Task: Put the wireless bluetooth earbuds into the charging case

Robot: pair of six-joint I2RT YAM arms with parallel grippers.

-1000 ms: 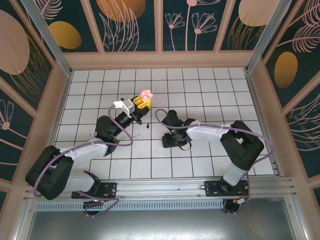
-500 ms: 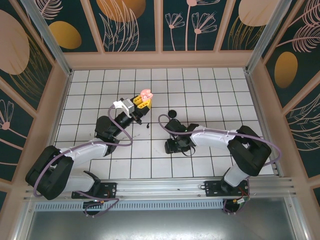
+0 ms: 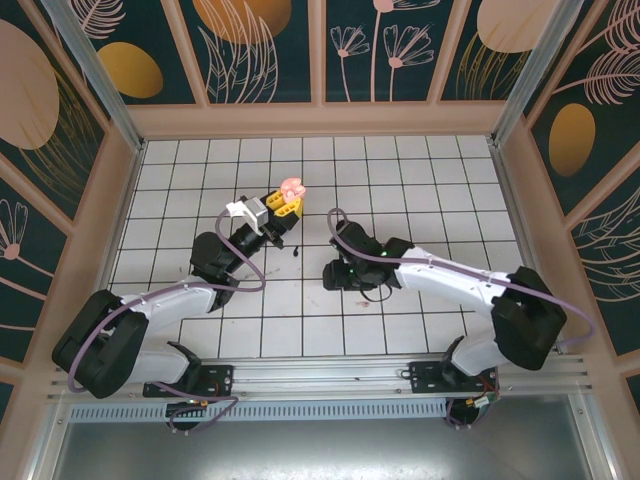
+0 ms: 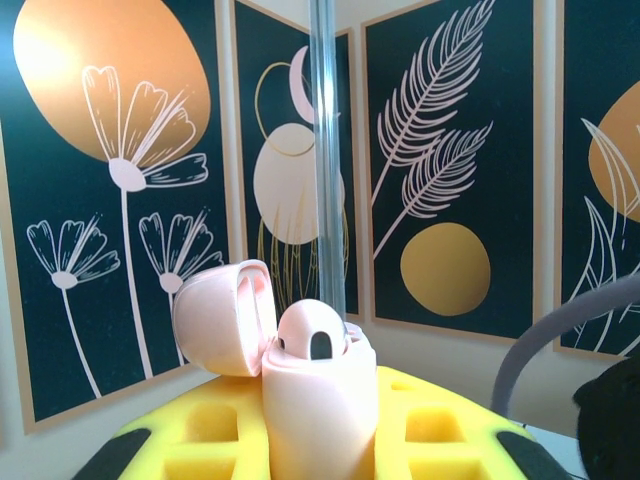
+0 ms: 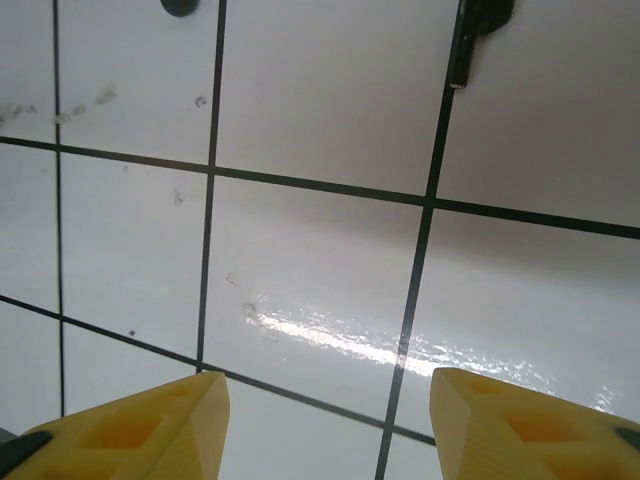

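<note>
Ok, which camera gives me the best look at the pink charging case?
Left wrist: the pink charging case is close up, lid open, clamped in the left gripper. Top external gives a small pink blob at that gripper's tip.

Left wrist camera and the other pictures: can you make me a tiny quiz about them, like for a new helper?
1. True or false: the lid of the charging case is open.
2. The right end effector holds: A) a black earbud, B) nothing, C) the case.
3. Which end effector grips the charging case?
Key: 1 true. 2 B. 3 the left end effector.
</note>
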